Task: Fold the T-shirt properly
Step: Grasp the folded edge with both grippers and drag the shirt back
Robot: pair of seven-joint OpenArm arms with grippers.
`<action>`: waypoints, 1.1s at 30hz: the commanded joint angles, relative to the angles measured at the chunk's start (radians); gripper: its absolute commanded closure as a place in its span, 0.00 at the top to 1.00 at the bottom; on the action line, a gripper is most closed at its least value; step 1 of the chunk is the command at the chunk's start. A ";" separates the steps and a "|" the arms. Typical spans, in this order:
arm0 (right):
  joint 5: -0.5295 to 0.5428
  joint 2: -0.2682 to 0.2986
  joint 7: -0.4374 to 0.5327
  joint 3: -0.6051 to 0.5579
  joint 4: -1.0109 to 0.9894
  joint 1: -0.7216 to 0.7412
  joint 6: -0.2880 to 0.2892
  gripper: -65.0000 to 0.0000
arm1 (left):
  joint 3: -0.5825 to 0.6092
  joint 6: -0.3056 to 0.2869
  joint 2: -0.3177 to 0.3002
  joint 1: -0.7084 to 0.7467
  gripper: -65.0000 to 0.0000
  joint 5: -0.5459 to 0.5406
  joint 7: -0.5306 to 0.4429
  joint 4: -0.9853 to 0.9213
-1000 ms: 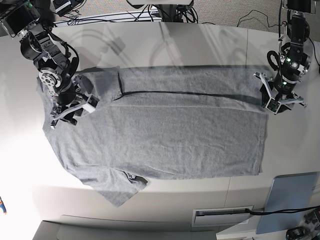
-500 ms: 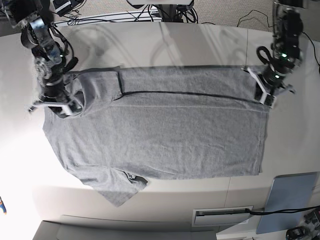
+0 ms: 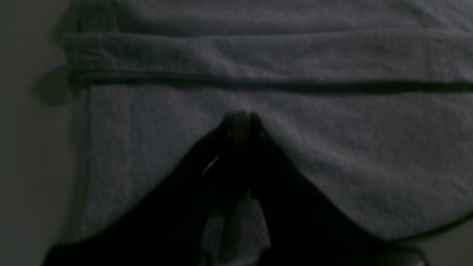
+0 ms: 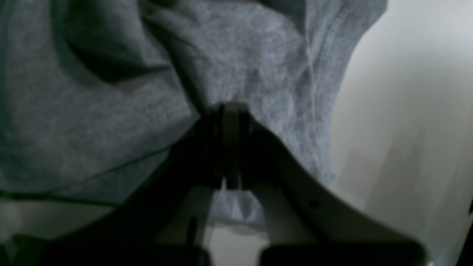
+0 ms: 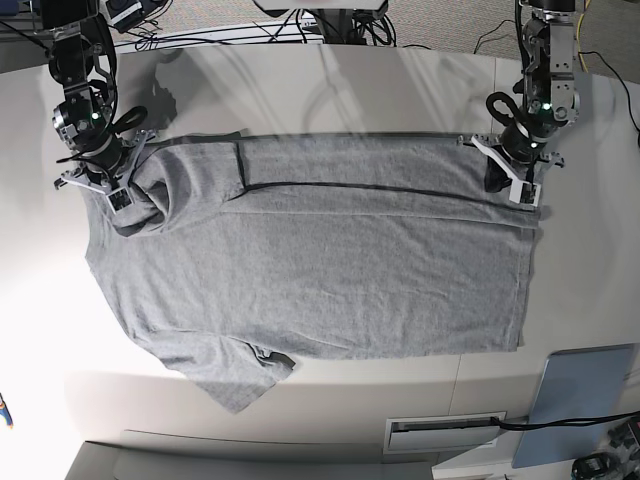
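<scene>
The heather-grey T-shirt [image 5: 330,270] lies spread on the white table [image 5: 330,90], plain side up, with its far edge folded over in a strip. A sleeve points toward the near left. My left gripper [image 5: 520,188] is at the hem's far right corner. In the left wrist view it [image 3: 240,116] is shut, with the cloth [image 3: 332,147] pinched at its tips. My right gripper [image 5: 118,192] is at the far left shoulder. In the right wrist view it [image 4: 231,107] is shut on bunched cloth [image 4: 111,111].
A rigid grey-blue flat panel [image 5: 585,400] lies at the near right corner. A white slotted plate [image 5: 445,432] sits at the table's near edge. Cables [image 5: 250,30] run behind the far edge.
Both grippers have moved toward the far side and turned. The left shoulder cloth has bunched up under the right gripper, and the hem corner has lifted at the left gripper.
</scene>
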 commanded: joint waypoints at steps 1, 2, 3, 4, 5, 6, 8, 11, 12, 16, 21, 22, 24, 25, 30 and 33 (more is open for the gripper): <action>-0.002 0.023 -0.029 0.009 0.005 -0.023 0.000 0.00 | -0.001 0.010 -0.011 0.038 0.00 0.017 0.092 -0.002; -0.003 0.026 -0.029 0.009 0.005 -0.038 0.000 0.00 | -0.007 0.009 -0.013 0.058 0.00 0.011 0.092 0.005; -0.002 0.031 -0.029 0.009 0.007 -0.054 -0.001 0.00 | -0.013 0.009 -0.014 0.079 0.00 -0.003 0.091 0.016; -0.002 0.035 -0.027 0.009 0.013 -0.072 -0.003 0.00 | -0.024 0.008 -0.013 0.102 0.00 -0.011 0.092 0.027; -0.003 0.040 -0.026 0.009 0.023 -0.090 -0.007 0.00 | -0.035 0.005 -0.013 0.124 0.00 -0.018 0.091 0.037; -0.010 0.043 -0.026 0.010 0.033 -0.108 -0.009 0.00 | -0.049 0.004 -0.013 0.148 0.00 -0.021 0.091 0.048; -0.010 0.049 -0.027 0.010 0.062 -0.145 -0.011 0.00 | -0.079 -0.020 -0.013 0.191 0.00 -0.021 0.091 0.064; -0.010 0.051 -0.033 0.014 0.110 -0.201 -0.020 0.00 | -0.122 -0.084 -0.013 0.249 0.00 -0.021 0.091 0.079; -0.010 0.051 -0.033 0.015 0.126 -0.219 -0.020 0.00 | -0.134 -0.099 -0.013 0.266 0.00 -0.021 0.091 0.080; -0.062 0.051 -0.053 0.016 0.187 -0.291 -0.044 0.00 | -0.175 -0.115 -0.013 0.319 0.00 -0.020 0.092 0.080; -0.117 0.051 -0.073 0.016 0.249 -0.373 -0.090 0.00 | -0.226 -0.201 -0.013 0.375 0.00 -0.021 0.092 0.082; -0.124 0.051 -0.079 0.016 0.257 -0.386 -0.092 0.00 | -0.230 -0.210 -0.013 0.385 0.00 -0.021 0.091 0.085; -0.134 0.051 -0.084 0.016 0.267 -0.407 -0.111 0.00 | -0.230 -0.217 -0.013 0.391 0.00 -0.021 0.092 0.093; -0.141 0.051 -0.084 0.016 0.269 -0.415 -0.125 0.00 | -0.230 -0.222 -0.013 0.391 0.00 -0.021 0.092 0.097; -0.152 0.051 -0.126 0.016 0.307 -0.449 -0.142 0.00 | -0.230 -0.221 -0.014 0.390 0.00 -0.020 0.134 0.147; -0.176 0.051 -0.126 0.016 0.338 -0.454 -0.169 0.00 | -0.230 -0.221 -0.015 0.390 0.00 -0.019 0.137 0.193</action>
